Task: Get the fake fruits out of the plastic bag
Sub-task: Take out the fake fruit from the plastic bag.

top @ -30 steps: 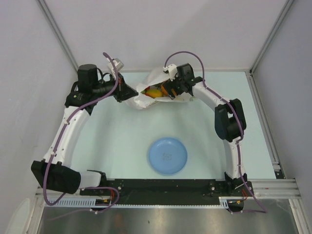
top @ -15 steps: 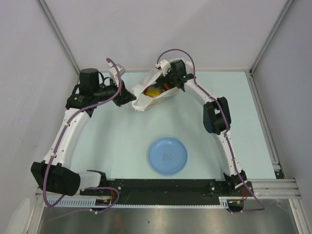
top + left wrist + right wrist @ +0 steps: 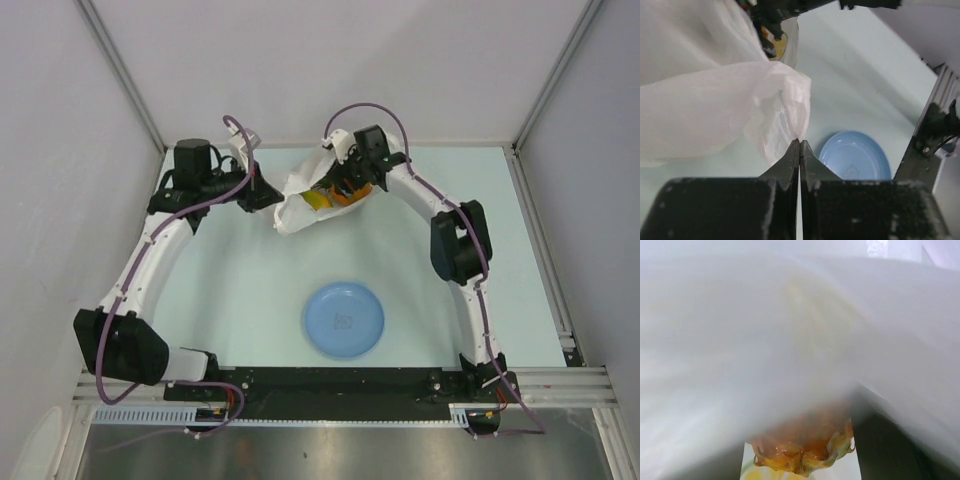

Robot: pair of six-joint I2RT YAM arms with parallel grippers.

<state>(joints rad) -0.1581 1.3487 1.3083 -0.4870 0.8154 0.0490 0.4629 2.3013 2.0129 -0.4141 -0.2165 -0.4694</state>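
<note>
— Where did the plastic bag (image 3: 296, 208) lie?

— Crumpled at the far side of the table (image 3: 240, 290), between the two arms, its mouth turned towards the right one.

— And the left gripper (image 3: 799, 144)?

— Its jaws were pressed together, with a fold of the bag's thin white film pinched at the very tips. The left wrist camera showed the film bunching up just above them.

— What of the right gripper (image 3: 338, 190)?

— From above it sat at the bag's mouth, reaching in. Its own camera was almost wholly veiled by white film. Two dark shapes stood low on either side of the view, and the orange pineapple (image 3: 802, 447) hung between them. Whether the jaws were clamped on it or merely around it, he could not tell.

— Were the other fruits seen?

— A yellow piece (image 3: 317, 199) showed in the bag's opening from above, beside something orange. Both were inside the bag.

— Any writing or labels?

— The round light-blue plate (image 3: 322, 300) lay on the table nearer the arm bases, well apart from the bag. A small faint mark (image 3: 343, 321) sat at its centre, too small to read. The left wrist view caught the same mark on the plate, and it was just as illegible there.
</note>
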